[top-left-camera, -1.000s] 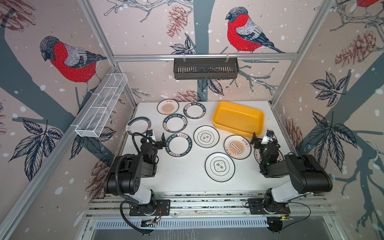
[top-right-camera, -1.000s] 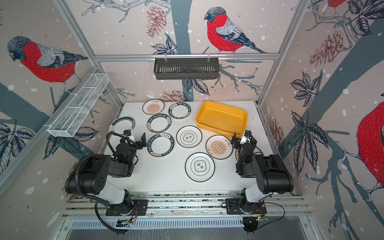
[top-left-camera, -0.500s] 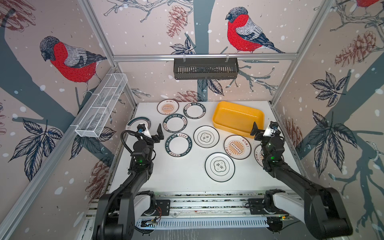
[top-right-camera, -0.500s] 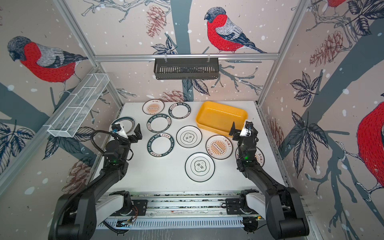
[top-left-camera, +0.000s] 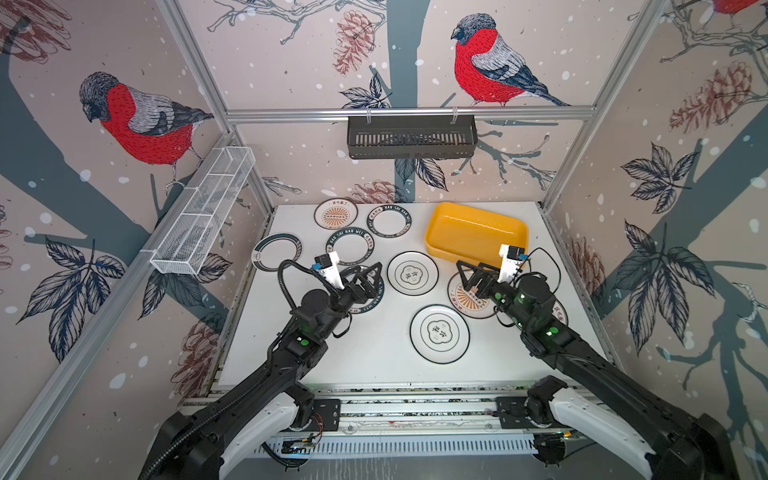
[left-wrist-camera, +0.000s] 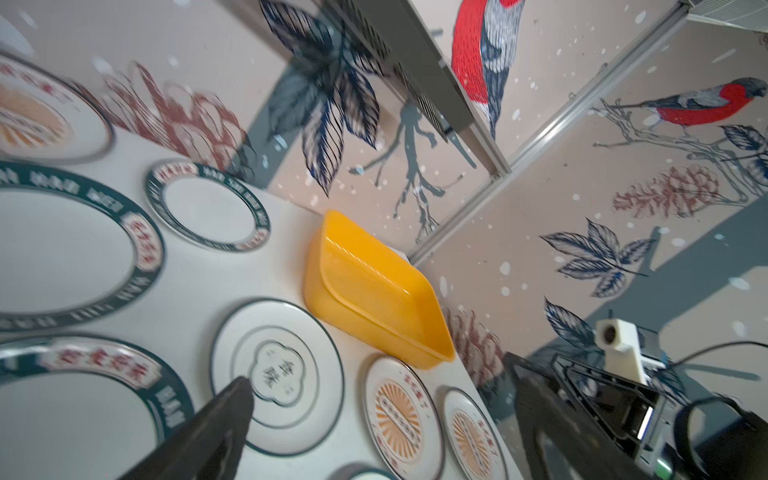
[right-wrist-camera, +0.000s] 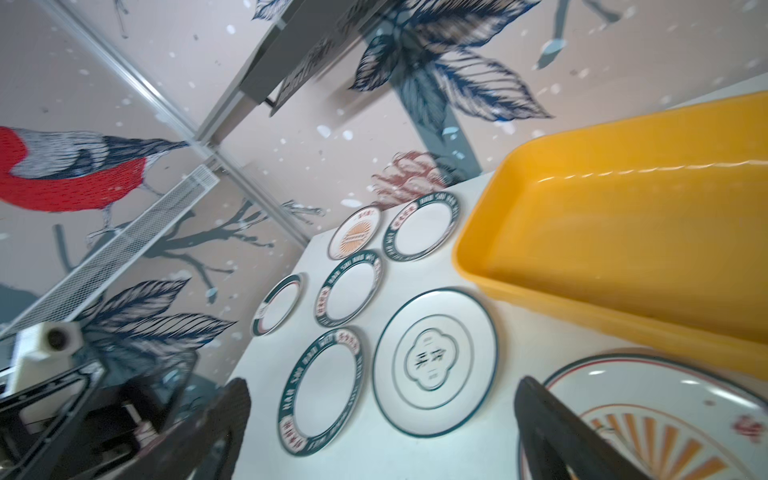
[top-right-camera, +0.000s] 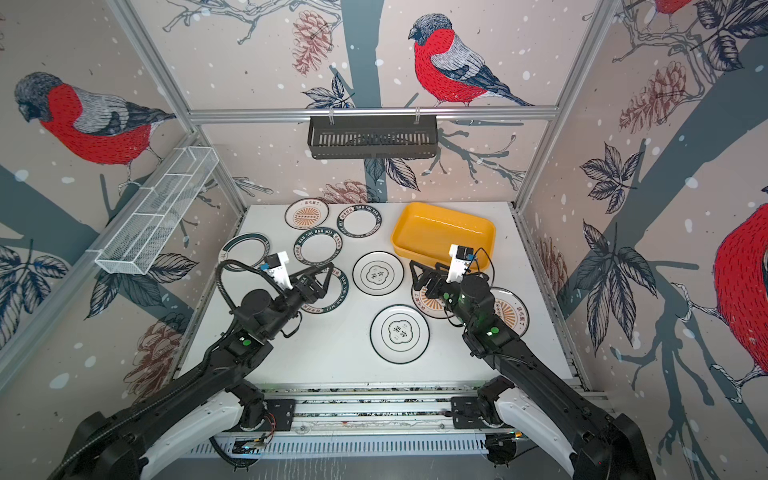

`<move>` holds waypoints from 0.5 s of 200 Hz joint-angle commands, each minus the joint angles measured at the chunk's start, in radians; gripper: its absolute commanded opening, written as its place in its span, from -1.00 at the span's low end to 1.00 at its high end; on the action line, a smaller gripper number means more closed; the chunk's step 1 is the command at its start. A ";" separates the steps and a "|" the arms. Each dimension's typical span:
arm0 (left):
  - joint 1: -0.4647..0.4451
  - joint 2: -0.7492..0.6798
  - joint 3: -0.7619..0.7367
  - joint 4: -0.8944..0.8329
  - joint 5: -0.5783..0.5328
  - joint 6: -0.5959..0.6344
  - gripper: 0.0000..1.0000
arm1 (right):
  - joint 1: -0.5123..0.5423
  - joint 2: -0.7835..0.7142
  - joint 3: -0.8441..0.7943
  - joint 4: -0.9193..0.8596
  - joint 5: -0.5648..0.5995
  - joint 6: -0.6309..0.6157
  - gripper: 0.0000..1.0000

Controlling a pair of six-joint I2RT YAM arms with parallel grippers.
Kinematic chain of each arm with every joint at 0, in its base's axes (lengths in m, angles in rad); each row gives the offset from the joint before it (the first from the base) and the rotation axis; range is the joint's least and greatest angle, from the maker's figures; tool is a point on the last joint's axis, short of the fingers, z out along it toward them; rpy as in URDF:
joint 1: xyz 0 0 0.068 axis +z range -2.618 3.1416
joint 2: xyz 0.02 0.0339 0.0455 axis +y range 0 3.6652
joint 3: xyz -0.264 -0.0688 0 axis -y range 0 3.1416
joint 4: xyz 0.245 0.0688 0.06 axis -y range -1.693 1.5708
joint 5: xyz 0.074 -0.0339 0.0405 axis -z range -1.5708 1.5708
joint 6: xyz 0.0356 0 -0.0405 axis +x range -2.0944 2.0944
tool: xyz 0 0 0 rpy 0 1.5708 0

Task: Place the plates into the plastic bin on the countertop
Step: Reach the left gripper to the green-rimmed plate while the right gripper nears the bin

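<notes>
Several round white plates lie flat on the white countertop (top-left-camera: 365, 353). Two show flower emblems (top-left-camera: 412, 273) (top-left-camera: 439, 328), and lettered-rim ones (top-left-camera: 350, 246) (top-left-camera: 390, 222) lie further back. The yellow plastic bin (top-left-camera: 478, 228) stands empty at the back right. My left gripper (top-left-camera: 368, 276) (left-wrist-camera: 380, 386) hovers open over a lettered-rim plate (top-left-camera: 372, 301), holding nothing. Just in front of the bin, my right gripper (top-left-camera: 471, 270) (right-wrist-camera: 382, 392) hangs open and empty above an orange sunburst plate (top-left-camera: 469, 299). The right arm partly covers another sunburst plate (top-right-camera: 509, 309).
A black slatted basket (top-left-camera: 411, 137) hangs on the back rail. On the left wall slants a white wire mesh rack (top-left-camera: 203, 212). Aluminium rails (top-left-camera: 399, 405) edge the front. More plates lie at the back left (top-left-camera: 336, 213) (top-left-camera: 277, 252).
Both arms have unfolded from near the front edge and reached forward, and each gripper has swung in toward the middle. Both grippers stayed open. No plate has moved.
</notes>
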 commanded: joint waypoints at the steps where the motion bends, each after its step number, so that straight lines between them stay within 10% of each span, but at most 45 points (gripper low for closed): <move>1: -0.102 0.059 0.000 0.071 -0.111 -0.153 0.96 | 0.060 0.003 -0.003 0.105 -0.021 0.044 0.99; 27: -0.120 0.108 0.003 0.164 -0.057 -0.146 0.96 | 0.057 -0.009 0.011 -0.031 0.141 0.122 1.00; 100: 0.113 0.052 0.134 -0.482 -0.044 -0.071 0.92 | -0.040 0.153 0.088 -0.001 0.062 0.052 0.99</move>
